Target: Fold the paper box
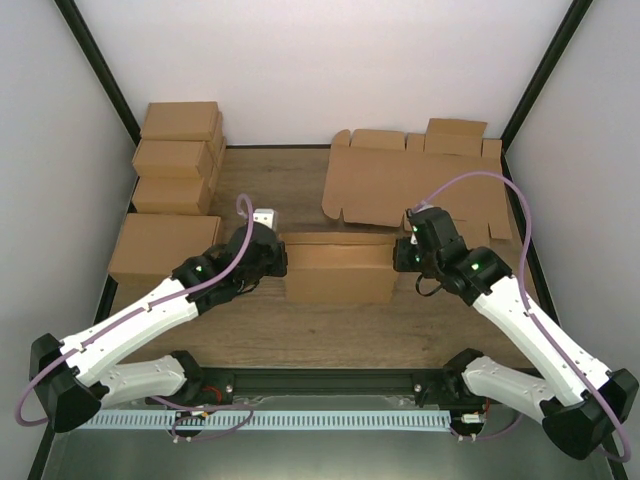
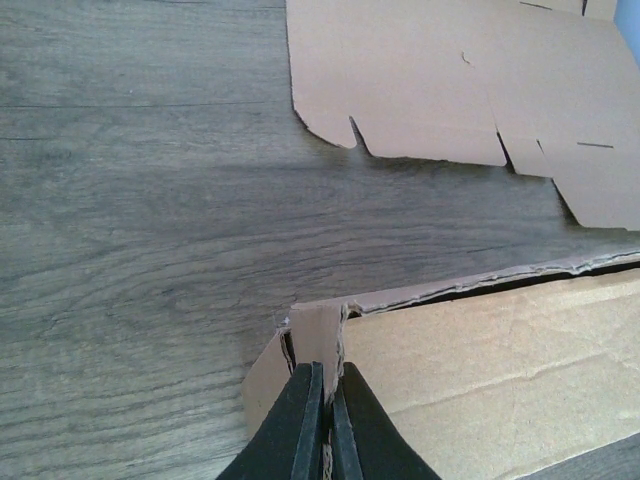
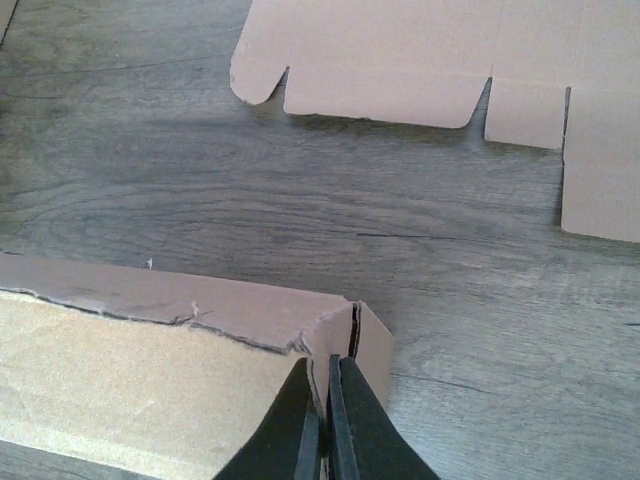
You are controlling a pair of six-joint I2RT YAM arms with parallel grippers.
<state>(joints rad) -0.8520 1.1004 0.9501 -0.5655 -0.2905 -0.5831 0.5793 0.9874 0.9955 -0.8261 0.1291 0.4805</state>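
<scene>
The left wrist view cuts the left gripper point(image 2: 322, 380) off at its bottom edge, so only the fingertips show; the box point(image 2: 480, 370) runs out at the right and bottom, the sheets point(image 2: 450, 80) at the top and right. The right wrist view cuts the right gripper point(image 3: 322, 368) the same way, the box at left and bottom, the sheets at top and right; whether cardboard lies between those fingertips cannot be told. From above, the left arm point(image 1: 140, 320) and right arm point(image 1: 530, 330) hide the fingertips and the box's two ends; the left arm also covers a near corner of the nearest carton point(image 1: 160, 245), and the right arm and its cable point(image 1: 470, 178) cross the sheets
</scene>
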